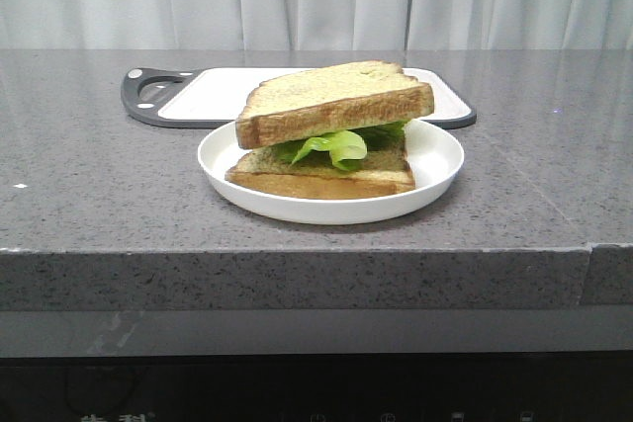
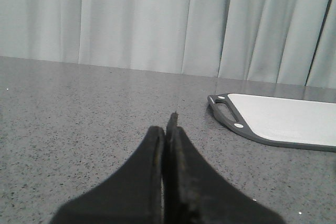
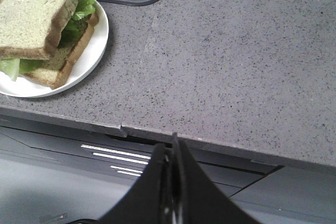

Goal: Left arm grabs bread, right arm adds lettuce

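**Sandwich looks assembled, both arms clear**

The thick bread (image 1: 331, 101) sits tilted on top of the stack, its right side propped higher, on the white plate (image 1: 440, 170). Lettuce (image 1: 336, 145) is sandwiched under it and pokes out the front; a thinner slice (image 1: 321, 180) lies flat at the bottom. Cutting board (image 1: 193, 96) is just behind the plate, nothing on it that I can see.

Left gripper (image 2: 168, 129): fingers pressed together, holding nothing, low over bare counter (image 2: 79, 114) beside the board. Right gripper (image 3: 173, 148): also pressed together, empty, off the counter's front edge, well apart from the plate.

My read: grab and lettuce steps done, task at or near the end. If anything is next, it's just squaring the top slice, which would need a light touch so the lettuce doesn't slide.
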You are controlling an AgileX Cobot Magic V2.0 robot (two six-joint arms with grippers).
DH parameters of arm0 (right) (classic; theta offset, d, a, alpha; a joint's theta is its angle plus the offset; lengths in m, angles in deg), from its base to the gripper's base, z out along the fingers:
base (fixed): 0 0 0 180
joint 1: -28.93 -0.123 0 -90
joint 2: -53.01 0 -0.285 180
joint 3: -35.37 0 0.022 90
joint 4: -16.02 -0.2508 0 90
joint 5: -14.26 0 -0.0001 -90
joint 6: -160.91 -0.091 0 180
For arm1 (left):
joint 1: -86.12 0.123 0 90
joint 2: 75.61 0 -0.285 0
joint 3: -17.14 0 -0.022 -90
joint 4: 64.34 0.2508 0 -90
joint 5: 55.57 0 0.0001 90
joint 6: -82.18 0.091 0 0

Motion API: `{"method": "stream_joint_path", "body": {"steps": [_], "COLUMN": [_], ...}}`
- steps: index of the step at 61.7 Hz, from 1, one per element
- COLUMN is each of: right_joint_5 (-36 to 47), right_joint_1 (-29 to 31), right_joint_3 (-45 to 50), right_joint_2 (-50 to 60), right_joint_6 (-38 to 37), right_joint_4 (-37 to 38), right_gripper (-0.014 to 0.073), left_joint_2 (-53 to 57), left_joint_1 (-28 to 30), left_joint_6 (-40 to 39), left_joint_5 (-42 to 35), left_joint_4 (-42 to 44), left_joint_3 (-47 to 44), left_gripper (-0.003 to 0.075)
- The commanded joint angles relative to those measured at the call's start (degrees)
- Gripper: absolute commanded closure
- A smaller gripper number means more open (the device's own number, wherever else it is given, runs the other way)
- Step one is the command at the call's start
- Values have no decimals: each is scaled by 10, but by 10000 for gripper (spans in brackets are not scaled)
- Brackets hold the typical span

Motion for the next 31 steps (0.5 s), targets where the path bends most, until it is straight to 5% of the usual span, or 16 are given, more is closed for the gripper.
{"method": "stream_joint_path", "body": {"steps": [1,18,31], "right_joint_5": [35,65,312], "right_joint_1": [3,3,-8], "right_joint_3": [-14,1,185], "right_joint_2": [-2,9,119], "right_joint_6": [3,10,10], "right_joint_4": [-5,2,1], "right_gripper": [661,661,661], "left_joint_2": [12,12,12], "left_joint_1": [0,0,0], "left_joint_6": [0,0,0], "left_joint_5": [-48,-48,-48], "left_joint_4": [1,1,1], "left_joint_3": [-3,-3,-3], "left_gripper": [741,741,741]}}
